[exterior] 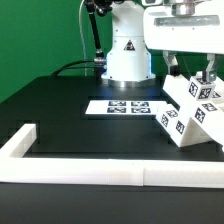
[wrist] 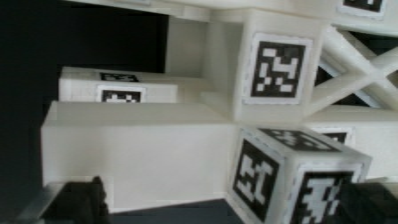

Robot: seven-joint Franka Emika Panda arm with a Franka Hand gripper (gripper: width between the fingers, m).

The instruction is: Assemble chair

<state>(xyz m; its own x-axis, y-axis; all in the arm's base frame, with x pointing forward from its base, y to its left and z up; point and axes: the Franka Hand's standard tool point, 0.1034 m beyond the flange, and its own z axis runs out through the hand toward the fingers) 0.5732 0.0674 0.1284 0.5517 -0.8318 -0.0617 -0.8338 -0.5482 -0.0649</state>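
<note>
Chair (exterior: 190, 108) assembly stands on the table (exterior: 70, 110), beside the marker board (exterior: 122, 105).
Gripper (exterior: 190, 68) hovers over it; its jaws are apart.

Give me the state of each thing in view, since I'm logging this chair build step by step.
chair assembly: parts joined into one chunky piece, tilted, at the exterior view's right of the table.
gripper: down at the assembly's top; open.
marker board: lying flat on the table.
border rail: lying along the table's near edge.
</note>
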